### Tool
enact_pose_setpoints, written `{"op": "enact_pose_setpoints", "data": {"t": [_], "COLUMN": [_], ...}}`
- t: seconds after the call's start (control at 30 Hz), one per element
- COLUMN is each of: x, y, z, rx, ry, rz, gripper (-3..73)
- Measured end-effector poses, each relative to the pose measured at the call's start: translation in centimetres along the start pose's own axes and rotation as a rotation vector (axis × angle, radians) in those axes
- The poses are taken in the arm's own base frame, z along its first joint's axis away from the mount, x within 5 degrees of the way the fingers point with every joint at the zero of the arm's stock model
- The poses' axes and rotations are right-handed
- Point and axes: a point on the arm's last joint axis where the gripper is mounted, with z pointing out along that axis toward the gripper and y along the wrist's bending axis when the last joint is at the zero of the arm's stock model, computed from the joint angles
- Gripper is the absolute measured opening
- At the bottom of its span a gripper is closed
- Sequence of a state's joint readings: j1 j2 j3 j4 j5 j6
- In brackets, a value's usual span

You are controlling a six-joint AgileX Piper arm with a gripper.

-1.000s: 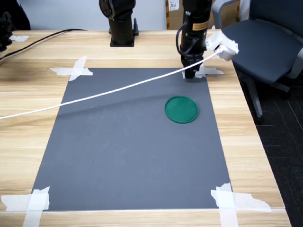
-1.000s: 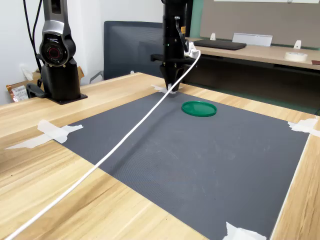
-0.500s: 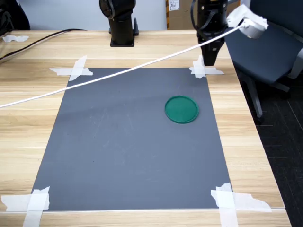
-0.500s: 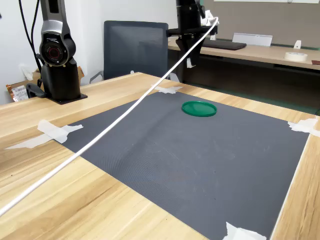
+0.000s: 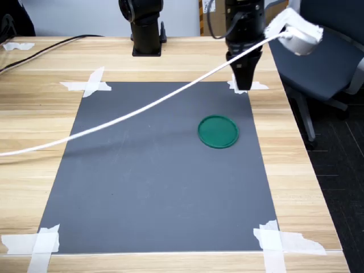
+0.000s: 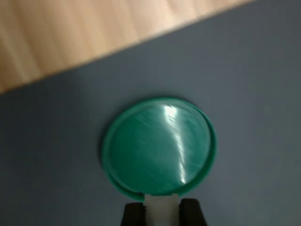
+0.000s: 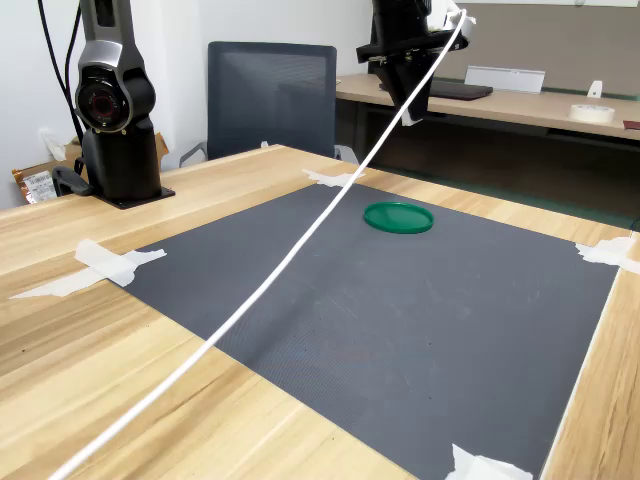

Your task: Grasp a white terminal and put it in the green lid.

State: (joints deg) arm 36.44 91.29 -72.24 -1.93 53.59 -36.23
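The gripper hangs in the air above the far edge of the dark grey mat, its fingers pinching the white terminal, which in the wrist view sits clamped between the two black fingertips. The green lid lies flat on the mat, apparently a little nearer the camera than the gripper in the first exterior view. A white cable trails from the wrist across the wooden table.
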Motion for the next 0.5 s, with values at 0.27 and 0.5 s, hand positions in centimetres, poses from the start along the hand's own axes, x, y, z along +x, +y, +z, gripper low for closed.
{"op": "enact_pose_setpoints", "data": {"t": [0.27, 0.5], "x": [1.5, 1.7], "y": [-1.9, -1.9], "z": [3.1, 5.1], "rx": [-0.029, -0.069], "ry": [0.086, 0.136], "rz": [0.063, 0.064], "gripper": [8.1, 8.1]}}
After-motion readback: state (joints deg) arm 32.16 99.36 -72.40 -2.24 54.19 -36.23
